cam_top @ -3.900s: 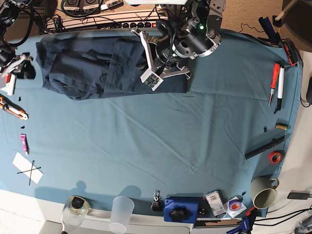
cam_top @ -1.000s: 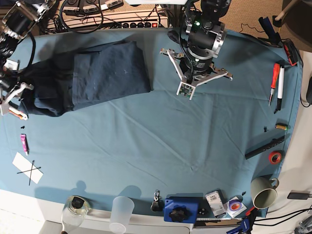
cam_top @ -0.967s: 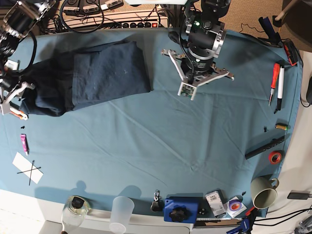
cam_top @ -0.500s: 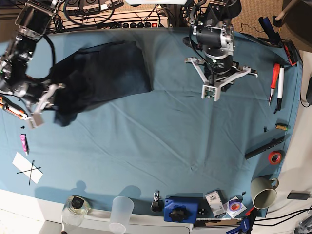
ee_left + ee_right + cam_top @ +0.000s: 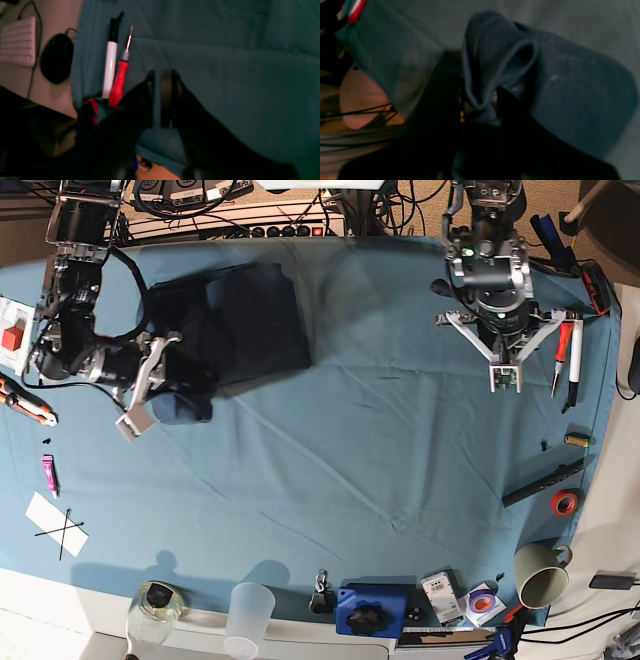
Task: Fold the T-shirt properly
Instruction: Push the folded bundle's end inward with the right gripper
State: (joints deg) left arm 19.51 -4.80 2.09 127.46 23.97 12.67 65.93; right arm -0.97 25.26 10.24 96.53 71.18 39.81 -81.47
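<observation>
A plain dark navy T-shirt point(image 5: 570, 105), unpatterned, is seen bunched between the black jaws of the right gripper point(image 5: 480, 110). A teal-blue table cloth point(image 5: 237, 62) is spread beneath the black jaws of the left gripper point(image 5: 162, 82). Beside those jaws a red-handled screwdriver point(image 5: 119, 83) and a white marker point(image 5: 110, 67) with a black cap are shown.

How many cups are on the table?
2: a clear plastic cup at the near edge, and a mug at the near right corner. Others may be hidden.
</observation>
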